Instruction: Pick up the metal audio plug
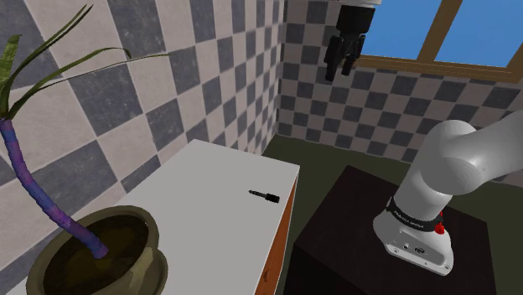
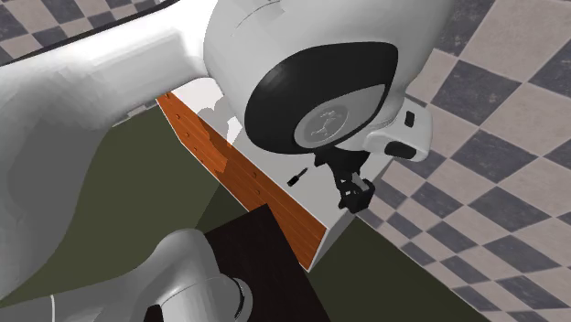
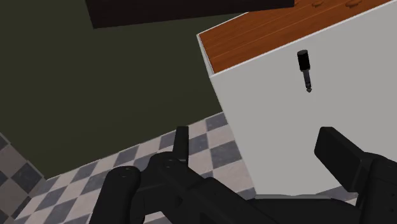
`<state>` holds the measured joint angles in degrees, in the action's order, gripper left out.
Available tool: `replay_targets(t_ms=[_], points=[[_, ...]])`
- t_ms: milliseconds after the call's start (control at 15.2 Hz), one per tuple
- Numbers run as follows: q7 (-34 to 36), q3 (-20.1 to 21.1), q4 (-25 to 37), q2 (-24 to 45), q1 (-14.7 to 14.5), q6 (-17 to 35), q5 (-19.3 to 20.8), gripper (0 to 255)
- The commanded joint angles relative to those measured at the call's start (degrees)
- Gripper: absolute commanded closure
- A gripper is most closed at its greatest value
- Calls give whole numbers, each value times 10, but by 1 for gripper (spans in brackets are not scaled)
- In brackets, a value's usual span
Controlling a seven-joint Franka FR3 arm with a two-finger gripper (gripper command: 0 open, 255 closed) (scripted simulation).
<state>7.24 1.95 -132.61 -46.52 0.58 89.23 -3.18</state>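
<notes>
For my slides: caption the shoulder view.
Open gripper hangs high; small black audio plug lies near the edge of the white cabinet.

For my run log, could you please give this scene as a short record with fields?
plug: black, lying flat on the white cabinet top near its edge, untouched
gripper: high up near the window, well off the plug
fingers: open, empty
also: potted plant at the shoulder view's lower left
</notes>
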Motion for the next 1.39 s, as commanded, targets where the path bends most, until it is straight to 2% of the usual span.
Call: replay_targets(t_ms=[0, 660, 1320], points=[[0, 0, 0, 0, 0, 0, 0, 0], [27, 70, -110, 63, -41, 166, -44, 0], [57, 149, -155, 206, -76, 347, -73, 0]])
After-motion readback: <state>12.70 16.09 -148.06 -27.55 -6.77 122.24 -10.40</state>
